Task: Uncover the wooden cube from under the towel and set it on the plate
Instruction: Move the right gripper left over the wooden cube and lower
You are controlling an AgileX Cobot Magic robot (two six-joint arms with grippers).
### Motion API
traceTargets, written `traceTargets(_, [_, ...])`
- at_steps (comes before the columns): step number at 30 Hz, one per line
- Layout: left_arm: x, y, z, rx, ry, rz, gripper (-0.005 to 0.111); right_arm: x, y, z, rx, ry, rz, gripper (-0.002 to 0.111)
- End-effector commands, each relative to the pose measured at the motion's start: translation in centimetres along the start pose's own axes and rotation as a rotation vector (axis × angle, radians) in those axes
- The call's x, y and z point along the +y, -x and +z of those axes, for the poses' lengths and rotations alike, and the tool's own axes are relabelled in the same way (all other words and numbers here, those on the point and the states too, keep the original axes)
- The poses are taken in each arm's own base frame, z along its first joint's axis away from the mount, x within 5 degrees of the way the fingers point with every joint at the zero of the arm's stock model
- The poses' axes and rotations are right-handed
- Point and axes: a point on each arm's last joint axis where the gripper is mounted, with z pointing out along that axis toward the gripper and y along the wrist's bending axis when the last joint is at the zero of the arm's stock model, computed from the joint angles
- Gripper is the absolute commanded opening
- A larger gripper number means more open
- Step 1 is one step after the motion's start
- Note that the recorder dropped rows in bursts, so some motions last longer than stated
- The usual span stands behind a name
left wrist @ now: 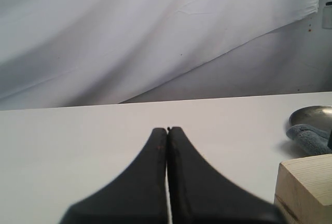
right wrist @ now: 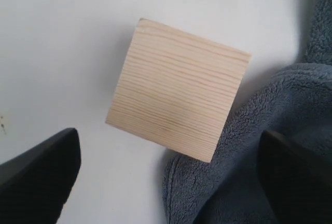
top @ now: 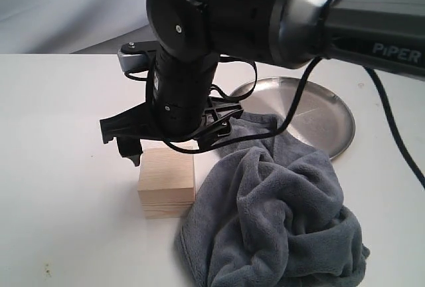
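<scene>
The wooden cube (top: 167, 182) stands bare on the white table, its right side touching the edge of the crumpled grey-blue towel (top: 279, 224). The silver plate (top: 317, 115) lies behind the towel, which overlaps its front rim. My right gripper (top: 171, 144) hangs open just above the cube; in the right wrist view the cube (right wrist: 178, 110) lies ahead of the open right gripper (right wrist: 168, 177), one finger (right wrist: 44, 175) over bare table, the other over the towel (right wrist: 244, 172). My left gripper (left wrist: 167, 129) is shut on nothing, high over the table, with the cube (left wrist: 306, 187) off to one side.
The right arm's black body and cables (top: 219, 41) hang over the middle of the scene. A white cloth backdrop (left wrist: 155, 32) rises behind the table. In the left wrist view the towel (left wrist: 311, 136) and plate (left wrist: 314, 114) show beyond the cube.
</scene>
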Motion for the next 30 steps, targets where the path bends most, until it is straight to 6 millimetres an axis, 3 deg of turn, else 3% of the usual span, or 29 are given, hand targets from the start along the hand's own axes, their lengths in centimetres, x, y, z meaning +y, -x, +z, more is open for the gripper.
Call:
traceTargets(1, [0.0, -0.1, 0.0, 0.000, -0.005, -0.004, 0.000, 0.0, 0.3, 0.7, -0.002, -0.023, 0.026, 0.084])
traceTargets(30, [0.0, -0.1, 0.0, 0.000, -0.005, -0.004, 0.000, 0.6, 0.7, 6.0, 0.021, -0.003, 0.090, 0.084])
